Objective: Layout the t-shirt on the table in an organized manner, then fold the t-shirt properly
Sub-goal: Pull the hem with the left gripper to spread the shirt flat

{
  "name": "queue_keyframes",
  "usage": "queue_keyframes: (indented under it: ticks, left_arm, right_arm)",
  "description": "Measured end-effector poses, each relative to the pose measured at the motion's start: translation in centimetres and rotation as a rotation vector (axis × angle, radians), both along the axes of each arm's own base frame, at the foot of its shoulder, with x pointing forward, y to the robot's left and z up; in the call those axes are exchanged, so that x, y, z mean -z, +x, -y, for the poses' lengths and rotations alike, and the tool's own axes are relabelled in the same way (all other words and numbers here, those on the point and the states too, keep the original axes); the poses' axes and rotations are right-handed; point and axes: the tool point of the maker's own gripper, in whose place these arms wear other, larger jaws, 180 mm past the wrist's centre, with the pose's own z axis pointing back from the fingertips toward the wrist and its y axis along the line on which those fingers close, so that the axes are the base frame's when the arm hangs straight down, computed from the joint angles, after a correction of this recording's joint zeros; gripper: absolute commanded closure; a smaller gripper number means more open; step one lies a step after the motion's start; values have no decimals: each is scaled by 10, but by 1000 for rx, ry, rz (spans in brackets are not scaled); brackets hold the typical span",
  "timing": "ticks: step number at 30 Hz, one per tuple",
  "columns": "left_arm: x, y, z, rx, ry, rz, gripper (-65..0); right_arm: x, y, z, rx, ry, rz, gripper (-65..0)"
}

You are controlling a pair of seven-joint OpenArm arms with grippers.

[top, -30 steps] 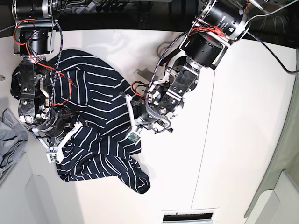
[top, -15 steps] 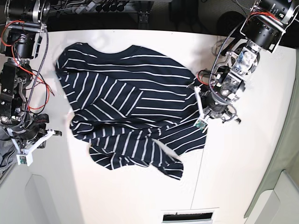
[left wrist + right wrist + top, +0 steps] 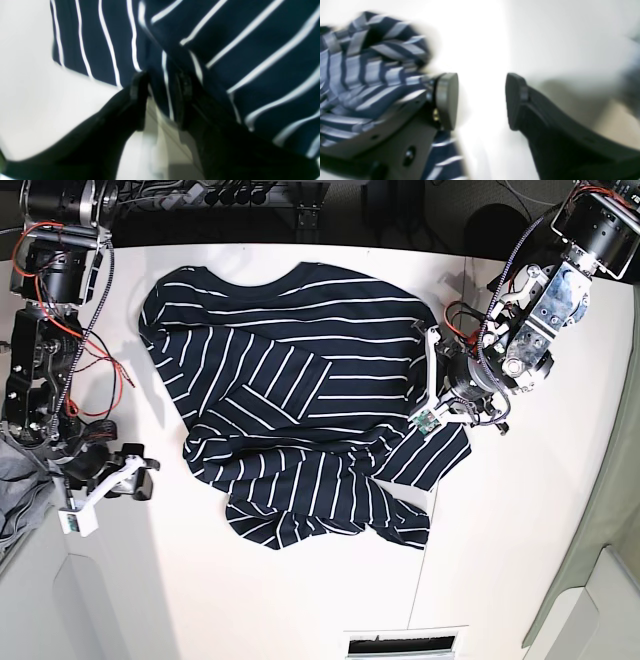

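Note:
The dark navy t-shirt (image 3: 290,380) with thin white stripes lies spread on the white table (image 3: 300,610), its lower part bunched and folded over. My left gripper (image 3: 428,405) is at the shirt's right edge. In the left wrist view the gripper (image 3: 161,100) is opening at the edge of the striped fabric (image 3: 250,50). My right gripper (image 3: 108,495) is off the shirt's left side, over bare table. In the right wrist view it (image 3: 482,100) is open and empty, with the shirt (image 3: 357,75) to its left.
A plain grey cloth (image 3: 15,490) lies at the left edge. A pale grey-green panel (image 3: 612,480) runs down the right side. A thin dark seam (image 3: 425,560) crosses the tabletop, and a slot (image 3: 400,645) sits at the front edge.
The shirt has been pulled right and spread from a bunched heap. My right gripper has let go of it and moved off to the left. My left gripper moved right and is now opening.

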Motion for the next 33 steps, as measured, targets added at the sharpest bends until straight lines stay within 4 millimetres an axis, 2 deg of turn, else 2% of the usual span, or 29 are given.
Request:
queue_keyframes:
  ticks: [3,5,10,11,12,14,15,16,19,20,22,27,32,33]
  left_arm:
    - [-18,6,12,26,-18,46,-229]
    - [-24,7,15,36,-26,60,-229]
    - [-27,11,14,23,-32,80,-229]
    - [-26,11,14,23,-39,82,-229]
    - [-24,11,15,19,-50,78,-229]
    - [-9,8,13,-4,-44,43,-228]
    - [0,6,12,-16,-43,22,-225]
    - [8,2,11,-27,-39,-2,-202]
    - [23,-7,18,-1,-45,-49,-22]
    - [24,-10,19,17,-42,-64,0]
    - [28,-17,20,60,-34,-91,0]
    - [39,-48,16,137,-63,-168,0]
    - [40,-63,12,150,-84,-198,0]
    - [39,-67,13,161,-89,-206,0]
  right_arm:
    - [2,0,-44,-106,23,14,-302]
    - [6,-2,-70,-182,-21,26,-302]
    - [32,-14,-111,-346,-180,15,-292]
    - [38,-16,-116,-363,-199,6,-260]
    - [45,-18,-120,-375,-216,-5,-202]
    - [56,-21,-124,-404,-262,-23,-45]
    - [61,-21,-124,-409,-280,-29,0]
    - [62,-20,-125,-415,-291,-23,0]
    - [59,-11,-118,-417,-346,-4,0]
    - [55,-6,-114,-409,-363,6,0]
    - [42,11,-101,-354,-381,32,0]
    - [-6,56,-55,-163,-343,111,0]
    - [-36,76,-22,-38,-251,156,0]
    - [-41,78,-18,-19,-225,163,-104]
